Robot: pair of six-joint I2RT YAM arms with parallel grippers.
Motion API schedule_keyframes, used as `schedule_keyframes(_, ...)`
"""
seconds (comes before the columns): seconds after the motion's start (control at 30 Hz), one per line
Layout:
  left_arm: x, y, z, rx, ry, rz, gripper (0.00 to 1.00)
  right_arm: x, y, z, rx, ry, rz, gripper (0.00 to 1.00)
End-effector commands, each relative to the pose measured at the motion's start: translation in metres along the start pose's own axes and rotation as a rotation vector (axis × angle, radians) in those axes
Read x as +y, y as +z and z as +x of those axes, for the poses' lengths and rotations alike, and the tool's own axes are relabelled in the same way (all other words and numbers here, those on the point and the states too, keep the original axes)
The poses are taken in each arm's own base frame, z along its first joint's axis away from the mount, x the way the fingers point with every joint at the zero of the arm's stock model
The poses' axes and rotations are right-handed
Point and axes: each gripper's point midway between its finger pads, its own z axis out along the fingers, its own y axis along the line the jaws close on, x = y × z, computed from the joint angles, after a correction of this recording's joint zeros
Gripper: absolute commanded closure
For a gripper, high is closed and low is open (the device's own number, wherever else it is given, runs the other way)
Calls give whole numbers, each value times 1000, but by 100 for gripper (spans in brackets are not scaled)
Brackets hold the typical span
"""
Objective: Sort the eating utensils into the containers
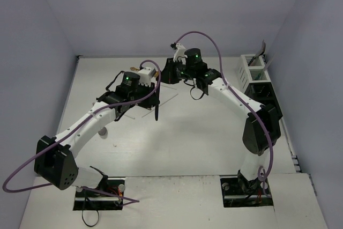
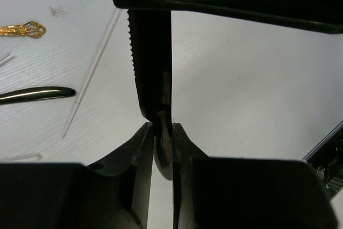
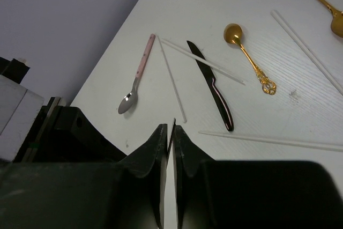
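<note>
1. In the top external view the left gripper [image 1: 154, 102] hangs over the middle of the table [image 1: 187, 138]. A dark sliver points down from it toward the near edge. The left wrist view shows that this is a serrated black knife [image 2: 150, 52], with both fingers clamped tight on its lower end.
2. The left wrist view also shows pieces lying left of the held knife, which the arm partly hides from above. They are an ornate gold handle tip [image 2: 21, 29], a dark glossy handle [image 2: 37, 94] and some pale chopsticks [image 2: 91, 73].
3. From above, the right gripper [image 1: 170, 72] sits at the far middle of the table, just beyond the left one. Its fingers cannot be read there. The right wrist view shows them pressed together down to a hairline slit (whether anything thin is pinched in it, I cannot tell).
4. Only the right wrist view lays out the loose cutlery. There is a pink-handled spoon [image 3: 136, 76], a black-handled knife [image 3: 211, 87] and a gold spoon [image 3: 247, 57], with pale chopsticks [image 3: 201, 57] scattered among them, all flat on the table.
5. Only the top view shows the white holder [image 1: 252, 67], with the black holder [image 1: 261, 92] just in front of it. Both stand against the right wall, well apart from both grippers.
</note>
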Motion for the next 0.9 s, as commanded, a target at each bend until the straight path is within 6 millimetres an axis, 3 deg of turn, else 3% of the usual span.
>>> schedule_keyframes(0.0,-24,-14,-47,-146,49,66,100,30,-6,-34,-91,-69,-87,100)
schedule_keyframes(0.03,-23,-14,-47,-146,49,64,99,30,-7,-34,-92,-71,-89,100)
schedule_keyframes(0.1,-22,-14,-46,-142,52,58,84,33,-9,-35,-96,-80,-96,100)
schedule_keyframes(0.13,-22,-15,-46,-142,53,57,65,35,-11,-37,-102,-88,-98,100)
schedule_keyframes(0.17,-21,-16,-46,-140,55,51,38,35,-12,-39,-107,-99,-97,100)
schedule_keyframes(0.2,-20,-18,-45,-138,53,39,37,36,-15,-41,-114,-102,-97,100)
schedule_keyframes(0.27,-16,-24,-42,-122,52,10,13,29,-26,-53,-143,-114,-79,100)
schedule_keyframes(0.37,-11,-34,-43,-128,58,-22,13,15,-41,-68,-182,-110,-46,100)
schedule_keyframes(0.53,1,-56,-40,-142,30,-56,13,-30,-99,-108,-299,-104,65,100)
schedule_keyframes(0.6,13,-60,-38,-129,-4,-81,13,-36,-122,-125,-349,-135,99,100)
schedule_keyframes(0.73,34,-58,-30,-57,-31,-141,13,-73,-195,-169,-467,-224,273,100)
schedule_keyframes(0.87,44,-53,-25,-23,-41,-170,13,-112,-272,-196,-519,-299,500,100)
